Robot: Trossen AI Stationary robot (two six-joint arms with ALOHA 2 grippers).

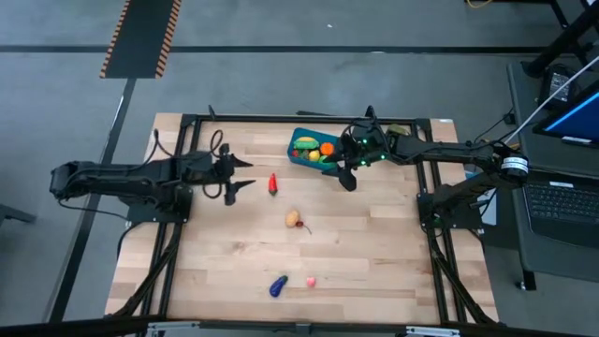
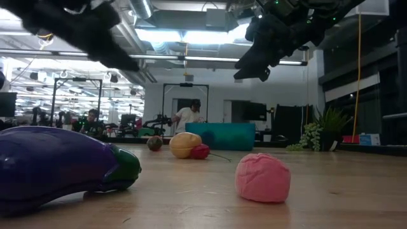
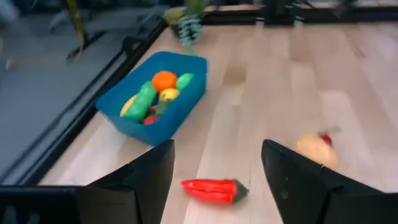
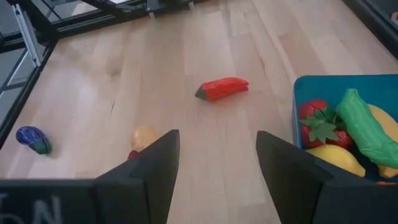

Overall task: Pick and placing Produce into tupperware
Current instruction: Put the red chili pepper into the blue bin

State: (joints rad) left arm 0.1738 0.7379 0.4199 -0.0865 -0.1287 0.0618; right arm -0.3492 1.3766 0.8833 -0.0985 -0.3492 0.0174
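So the big wooden table [image 1: 374,253] takes up most of the scene, with a black frame around it and both dark arms reaching in from the sides.

The teal tupperware tub [image 1: 301,140] sits near the far edge, a bit right of centre. It's already got a bunch of produce in it: an orange [image 3: 164,80], a green pod-looking thing [image 4: 364,130], a lemon [image 4: 334,157], and a strawberry [image 4: 316,115].

The right claw [image 1: 347,173] hangs just beside the tub's right end, above the table. Its fingers are spread apart with nothing between them, you can see bare wood through the gap in the wrist view.

The left claw [image 1: 236,175] is over on the left half, pointing toward the middle, fingers wide apart and not holding anything. A red chili pepper [image 1: 272,183] lies flat on the table just in front of it, not touching the fingers.

Loose stuff on the table: a tan onion-ish piece [image 1: 293,219] with a small red cherry [image 1: 300,225] right against it near the centre, then down toward the near edge a purple eggplant [image 1: 277,286] and a little pink ball [image 1: 310,280] close beside each other.

Some people are in the room behind, way off.
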